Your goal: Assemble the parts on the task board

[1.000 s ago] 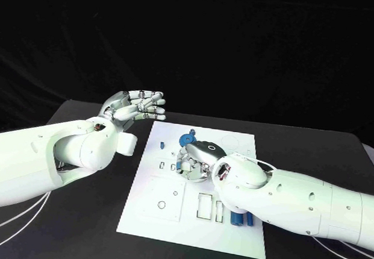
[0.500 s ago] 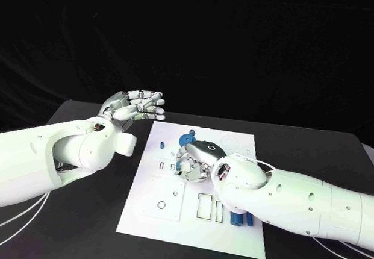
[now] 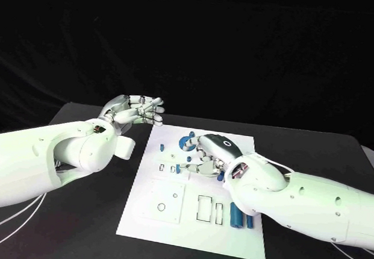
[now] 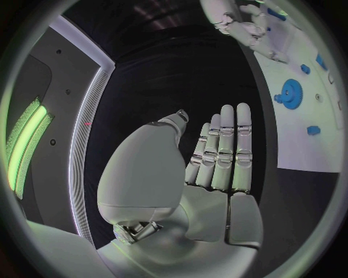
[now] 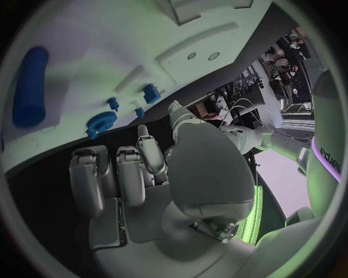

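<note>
Hovering past the board's (image 3: pixel 188 226) 11 o'clock corner, above the black table (image 3: pixel 84 218), the left hand (image 3: pixel 136 109) holds nothing; the left wrist view shows its fingers (image 4: pixel 226 150) straight, side by side and empty. The right hand (image 3: pixel 211 152) hangs over the upper middle of the board, its back toward the head camera. In the right wrist view its fingers (image 5: pixel 119 174) curl down toward the plate, and whether they pinch anything I cannot tell, because their tips are hidden there and in the head view. A blue gear (image 3: pixel 186 141) lies at about 9 o'clock from that hand, just beside it, with a small blue peg (image 3: pixel 191 132) standing right at its 12 o'clock edge. Farther toward 9 o'clock, near the board's left rim, sits a small blue piece (image 3: pixel 161 145). Another small piece (image 3: pixel 178 168) stands at the hand's 7 o'clock, close to the fingers. Down at 5 o'clock on the board, two blue cylinders (image 3: pixel 241 217) lie side by side, partly under the right forearm, next to a narrow rectangular slot (image 3: pixel 219 212) and a wider one (image 3: pixel 204 207). A square plate with a round hole (image 3: pixel 162 206) occupies the board's 8 o'clock area.
</note>
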### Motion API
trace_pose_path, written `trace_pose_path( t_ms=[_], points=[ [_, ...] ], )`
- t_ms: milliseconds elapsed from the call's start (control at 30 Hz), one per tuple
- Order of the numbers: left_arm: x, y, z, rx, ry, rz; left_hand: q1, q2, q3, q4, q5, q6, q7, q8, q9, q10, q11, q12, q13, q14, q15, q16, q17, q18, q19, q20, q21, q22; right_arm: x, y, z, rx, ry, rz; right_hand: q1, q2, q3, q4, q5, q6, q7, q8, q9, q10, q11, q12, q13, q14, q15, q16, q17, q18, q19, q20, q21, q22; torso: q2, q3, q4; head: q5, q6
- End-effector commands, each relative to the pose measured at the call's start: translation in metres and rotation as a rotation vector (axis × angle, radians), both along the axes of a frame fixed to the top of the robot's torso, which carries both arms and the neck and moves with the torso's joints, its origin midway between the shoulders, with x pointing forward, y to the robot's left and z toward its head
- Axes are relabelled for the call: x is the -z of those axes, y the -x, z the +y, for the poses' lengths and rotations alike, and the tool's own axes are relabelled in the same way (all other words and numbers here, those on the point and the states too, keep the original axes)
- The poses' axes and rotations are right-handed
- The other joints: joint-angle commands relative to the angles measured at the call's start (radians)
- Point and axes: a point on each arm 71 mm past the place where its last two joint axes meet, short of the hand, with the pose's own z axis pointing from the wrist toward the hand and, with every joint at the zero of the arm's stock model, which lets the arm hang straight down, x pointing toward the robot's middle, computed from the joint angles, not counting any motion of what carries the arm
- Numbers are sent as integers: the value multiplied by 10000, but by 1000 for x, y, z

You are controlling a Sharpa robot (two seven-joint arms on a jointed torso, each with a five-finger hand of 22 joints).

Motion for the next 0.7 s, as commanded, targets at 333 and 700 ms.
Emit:
trace_pose_path(
  t_ms=[333, 700],
  points=[
    [34, 1, -14, 3357, -6514, 1986, -1660, 272, -963, -65, -48, 570, -510, 1074, 697, 1178, -650, 2042, 1407, 2379, -715, 5643, 4608, 19, 1309, -762, 3272, 2395, -51, -28, -79, 1709, -3999, 1309, 134, 393, 81, -45, 880, 256, -88, 261, 28, -140, -91, -48, -67, 796, 8, -47, 1560, 45, 593, -11, -319, 2155, -313, 42, -163, 212, 11],
    [36, -9, -22, 3666, -9627, 2297, -3083, 759, -2120, 36, -45, 259, -1099, 3867, 2650, 655, -1158, 8827, 7336, 4182, -1145, 10241, 10327, -839, 3471, -1108, 7690, 8519, -65, -34, -125, 2595, -4016, 1653, 132, 411, 85, -36, 1145, 351, -130, 417, 66, -130, -132, -37, -71, 795, -26, -52, 1556, 26, 643, -43, -262, 2204, -516, 80, -222, 350, -145]
  ],
)
